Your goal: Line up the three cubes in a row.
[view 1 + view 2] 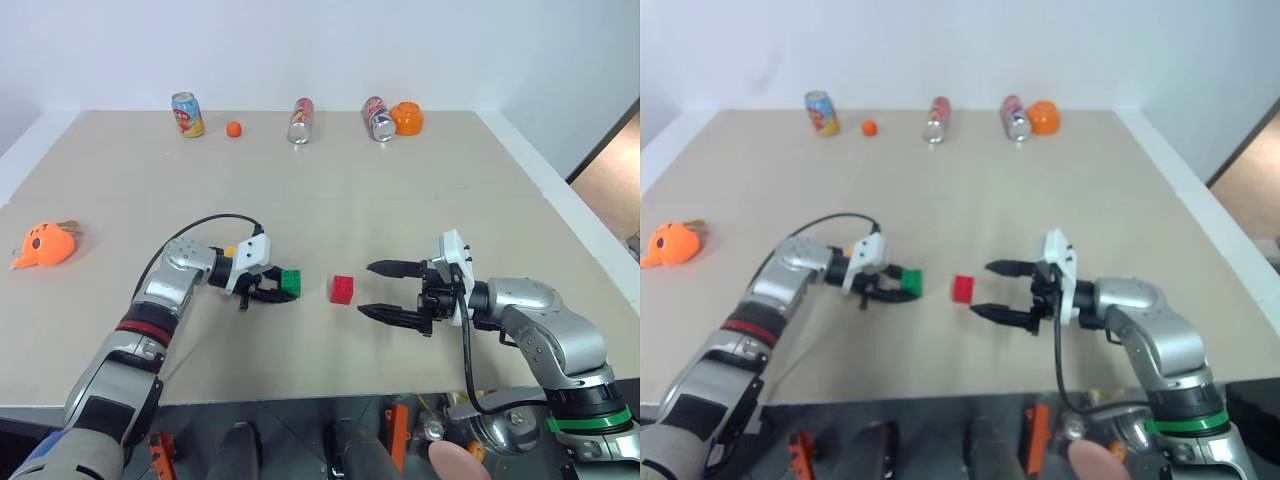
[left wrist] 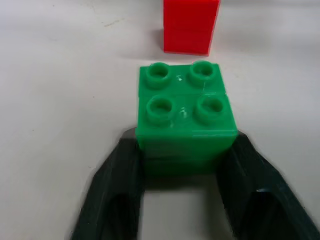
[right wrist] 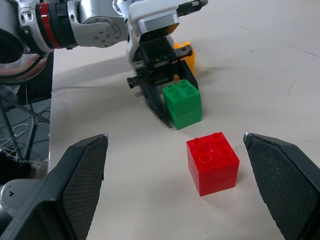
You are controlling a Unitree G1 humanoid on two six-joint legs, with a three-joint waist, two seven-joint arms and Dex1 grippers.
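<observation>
The green cube (image 2: 185, 115) rests on the tan table (image 1: 400, 200), studs up, with my left gripper (image 1: 283, 288) opening at its two sides. The red cube (image 1: 343, 289) stands a short way to its right, free on the table. My right gripper (image 1: 366, 289) hangs open just right of the red cube, fingers spread wide and pointing at it, nothing between them. A bit of the yellow cube (image 1: 230, 251) peeks out behind my left gripper; most of it is hidden.
At the table's far edge are an upright can (image 1: 187, 114), a small orange ball (image 1: 234, 128), two lying cans (image 1: 301, 120) (image 1: 379, 118) and an orange round object (image 1: 407, 117). An orange plush toy (image 1: 44, 245) lies at the left edge.
</observation>
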